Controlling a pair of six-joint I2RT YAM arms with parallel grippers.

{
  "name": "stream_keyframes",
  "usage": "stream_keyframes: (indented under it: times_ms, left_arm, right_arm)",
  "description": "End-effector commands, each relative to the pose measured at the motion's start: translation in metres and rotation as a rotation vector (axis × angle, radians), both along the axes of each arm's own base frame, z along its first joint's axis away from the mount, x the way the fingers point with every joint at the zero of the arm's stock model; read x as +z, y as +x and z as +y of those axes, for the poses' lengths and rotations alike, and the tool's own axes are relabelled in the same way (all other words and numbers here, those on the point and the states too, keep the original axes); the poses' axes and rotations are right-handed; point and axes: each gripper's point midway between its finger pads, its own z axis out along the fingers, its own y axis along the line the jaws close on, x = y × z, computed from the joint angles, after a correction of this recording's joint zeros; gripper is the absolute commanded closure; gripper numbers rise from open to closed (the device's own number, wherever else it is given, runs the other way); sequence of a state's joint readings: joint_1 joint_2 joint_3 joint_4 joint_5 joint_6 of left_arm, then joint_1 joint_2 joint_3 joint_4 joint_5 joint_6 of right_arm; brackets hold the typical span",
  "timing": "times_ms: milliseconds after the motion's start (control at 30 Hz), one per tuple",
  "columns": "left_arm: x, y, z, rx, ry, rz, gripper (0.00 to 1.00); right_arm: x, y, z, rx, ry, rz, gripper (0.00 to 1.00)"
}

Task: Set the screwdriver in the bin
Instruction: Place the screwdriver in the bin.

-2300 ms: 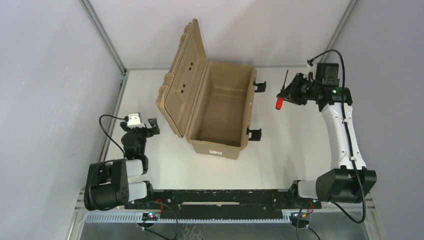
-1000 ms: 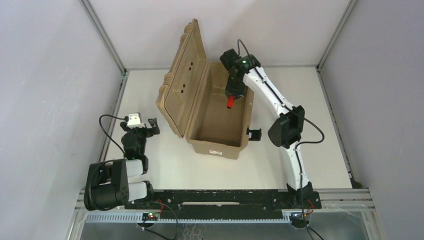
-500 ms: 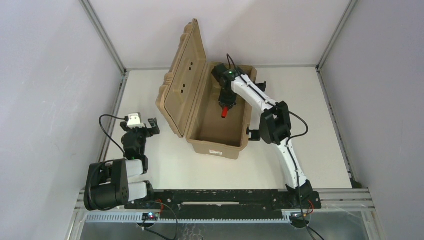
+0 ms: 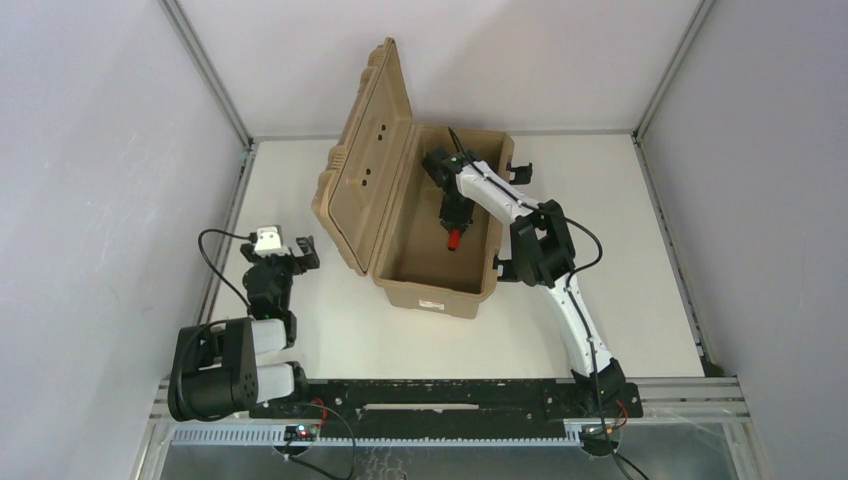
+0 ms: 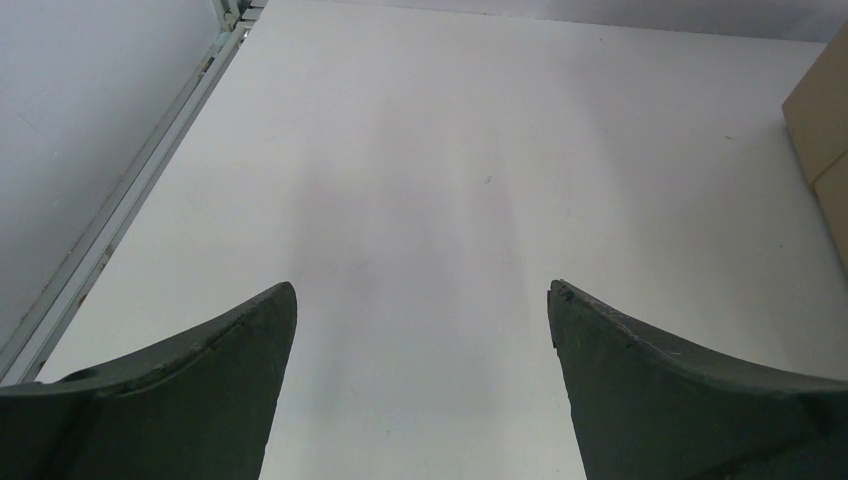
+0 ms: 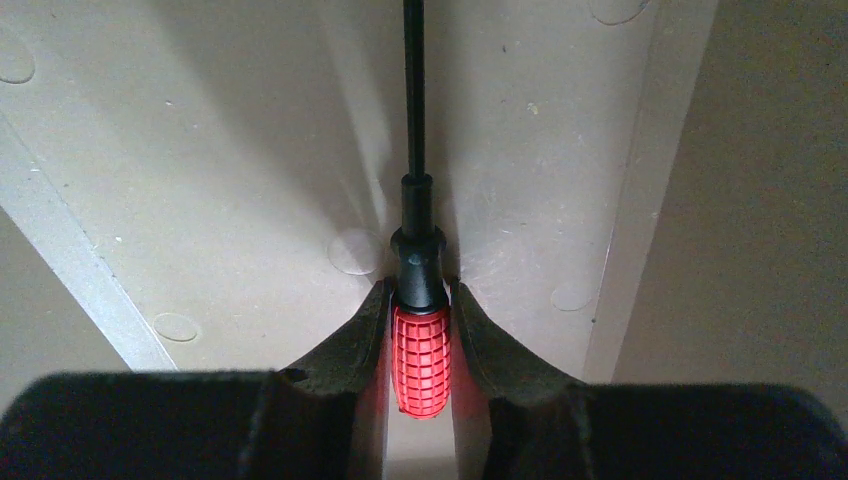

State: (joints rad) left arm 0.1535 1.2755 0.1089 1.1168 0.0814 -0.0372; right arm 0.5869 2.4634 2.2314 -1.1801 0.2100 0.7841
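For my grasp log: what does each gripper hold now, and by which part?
The right gripper holds the screwdriver by its red handle; the left gripper holds nothing.

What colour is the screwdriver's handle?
Red, with a moulded grid texture. The screwdriver shows best in the right wrist view.

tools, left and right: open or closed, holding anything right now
left tool: open, holding nothing
right tool: closed on the screwdriver by its red handle, inside the open bin
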Motion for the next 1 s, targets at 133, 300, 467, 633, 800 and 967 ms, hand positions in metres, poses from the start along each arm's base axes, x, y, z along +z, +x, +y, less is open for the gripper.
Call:
stream_keyframes:
  times_ms: [133,300,467,633,800,967]
  left_arm:
    - [0.029,0.011,0.001,0.0,0.012,-0.085,0.0]
    - [0.029,0.011,0.001,0.0,0.013,-0.085,0.0]
    - [0.028,0.011,0.001,0.0,0.013,-0.084,0.0]
    - [0.028,0.011,0.001,0.0,0.013,-0.084,0.0]
    - [0.028,0.011,0.001,0.0,0.013,-0.085,0.0]
    - [0.029,0.011,0.001,-0.001,0.013,-0.085,0.0]
  right_arm:
    - [0.007,0.009,-0.003,0.008,0.039,-0.043,0.97]
    - [0.008,0.009,-0.004,0.01,0.059,-0.053,0.76]
    - [0.019,0.008,-0.004,0.021,0.063,-0.065,0.53]
    - [0.05,0.01,0.0,0.035,0.094,-0.12,0.27]
    - [0.09,0.01,0.007,0.058,0.134,-0.193,0.13]
    - [0.134,0.007,0.012,0.088,0.159,-0.266,0.01]
